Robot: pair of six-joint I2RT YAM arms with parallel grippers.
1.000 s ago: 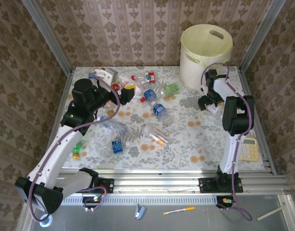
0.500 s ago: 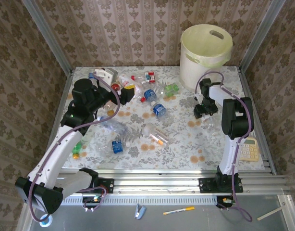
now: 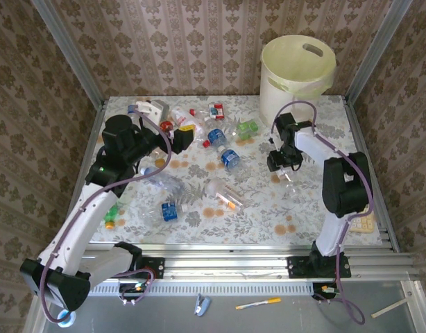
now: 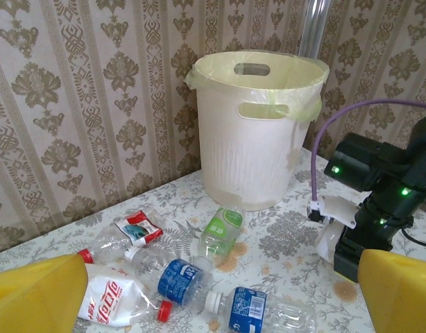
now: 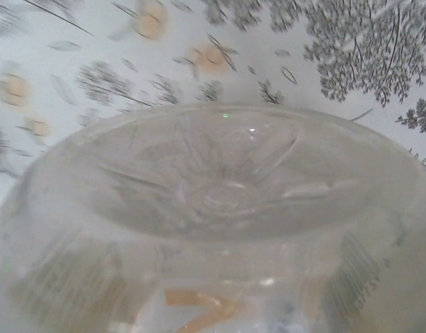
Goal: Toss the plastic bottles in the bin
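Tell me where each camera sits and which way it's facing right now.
Top external: above and behind the arms, looking down on the table; both arms show, left arm, right arm.
Left wrist: on the left arm, facing across the bottles to the bin; its open claw's yellow fingers frame the bottom.
Right wrist: on the right arm, facing down, close on a clear bottle.
Shared: top and left wrist views both show bin, bottles, right arm.

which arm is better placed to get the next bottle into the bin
Right. The right gripper is down on a clear bottle near the bin. The left gripper hangs open over the bottle pile, farther from the bin.
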